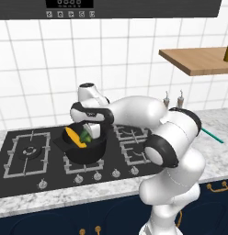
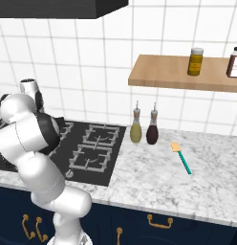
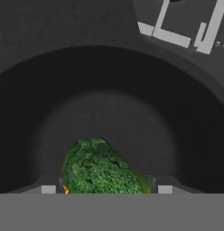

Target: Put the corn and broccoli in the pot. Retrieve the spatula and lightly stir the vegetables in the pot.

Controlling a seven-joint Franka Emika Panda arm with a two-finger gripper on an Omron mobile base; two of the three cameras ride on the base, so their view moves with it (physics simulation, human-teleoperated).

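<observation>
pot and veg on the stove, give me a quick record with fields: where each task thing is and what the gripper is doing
pot: black, on a front burner of the stove
corn: inside the pot, leaning on its rim
broccoli: between the finger tips, over the pot's inside
gripper: above the pot, around the broccoli; grip or release unclear
spatula: flat on the marble counter, right of two bottles, untouched

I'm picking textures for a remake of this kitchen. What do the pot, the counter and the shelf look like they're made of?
The pot: matte black, likely cast iron or coated metal, with no shine. The counter: polished marble or similar stone, white with grey veining. The shelf: light wood, a plain tan board with faint grain.
</observation>
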